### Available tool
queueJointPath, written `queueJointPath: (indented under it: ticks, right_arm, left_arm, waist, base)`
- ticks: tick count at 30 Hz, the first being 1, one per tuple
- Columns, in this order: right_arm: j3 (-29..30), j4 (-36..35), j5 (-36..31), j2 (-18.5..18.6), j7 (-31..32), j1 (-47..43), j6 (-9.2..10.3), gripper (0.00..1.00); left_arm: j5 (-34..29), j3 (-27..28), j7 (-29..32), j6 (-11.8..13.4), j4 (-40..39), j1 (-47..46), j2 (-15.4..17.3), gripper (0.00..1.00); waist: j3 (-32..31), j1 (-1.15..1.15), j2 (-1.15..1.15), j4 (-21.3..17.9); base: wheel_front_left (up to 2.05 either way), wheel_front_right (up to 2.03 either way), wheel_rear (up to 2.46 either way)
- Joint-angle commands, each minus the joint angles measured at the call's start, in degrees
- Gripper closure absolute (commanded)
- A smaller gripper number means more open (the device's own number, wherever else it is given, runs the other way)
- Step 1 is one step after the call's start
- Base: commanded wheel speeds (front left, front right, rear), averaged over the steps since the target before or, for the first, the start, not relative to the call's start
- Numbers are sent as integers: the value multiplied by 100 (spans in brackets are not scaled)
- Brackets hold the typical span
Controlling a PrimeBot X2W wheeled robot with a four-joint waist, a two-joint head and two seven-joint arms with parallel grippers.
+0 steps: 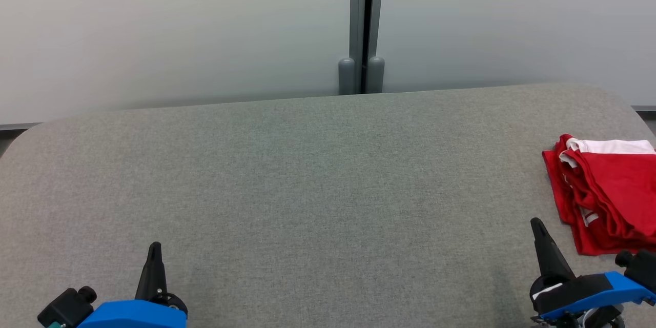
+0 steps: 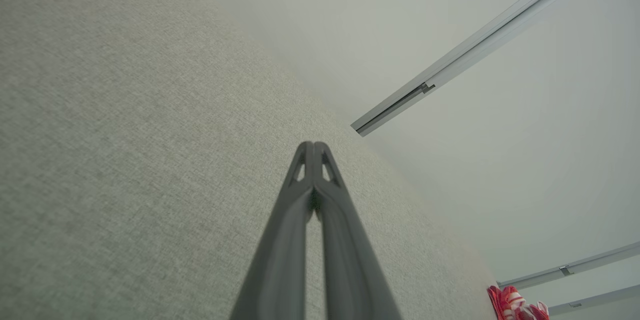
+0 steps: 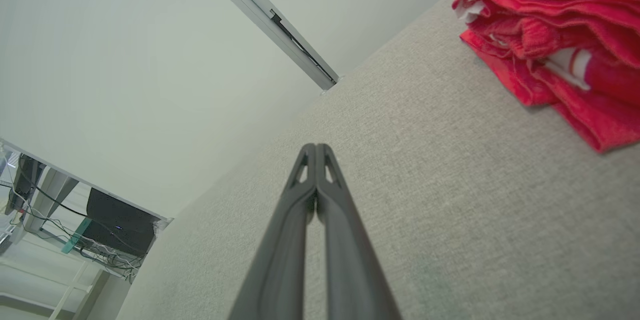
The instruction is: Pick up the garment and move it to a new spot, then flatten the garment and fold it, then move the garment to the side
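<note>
A folded red-and-white garment (image 1: 610, 189) is seen at right on a grey fabric counter (image 1: 307, 189). The left tool (image 2: 313, 150) and right tool (image 3: 316, 151) are pinched together, empty.

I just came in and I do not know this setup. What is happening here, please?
Nothing is being handled now. The red garment lies folded at the right side of the grey table, near the right gripper but apart from it. The left gripper rests at the far left. Both are shut and hold nothing.
</note>
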State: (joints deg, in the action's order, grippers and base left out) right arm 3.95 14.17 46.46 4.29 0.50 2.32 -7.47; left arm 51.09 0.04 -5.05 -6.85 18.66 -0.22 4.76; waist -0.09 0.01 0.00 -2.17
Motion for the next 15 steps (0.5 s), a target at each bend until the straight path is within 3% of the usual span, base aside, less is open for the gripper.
queueJointPath:
  ticks: [1, 15]
  right_arm:
    - [25, -68, 199, 8, 31, 173, -3, 100]
    - [82, -60, 1184, -28, 158, 230, -3, 100]
  left_arm:
    - [155, 66, 36, -26, -98, -183, -1, 100]
    - [1043, 204, 292, -40, -187, -290, -40, 100]
  waist:
    - [0, -1, 0, 3]
    - [5, -1, 0, 38]
  base:
    - [0, 0, 0]
    - [0, 0, 0]
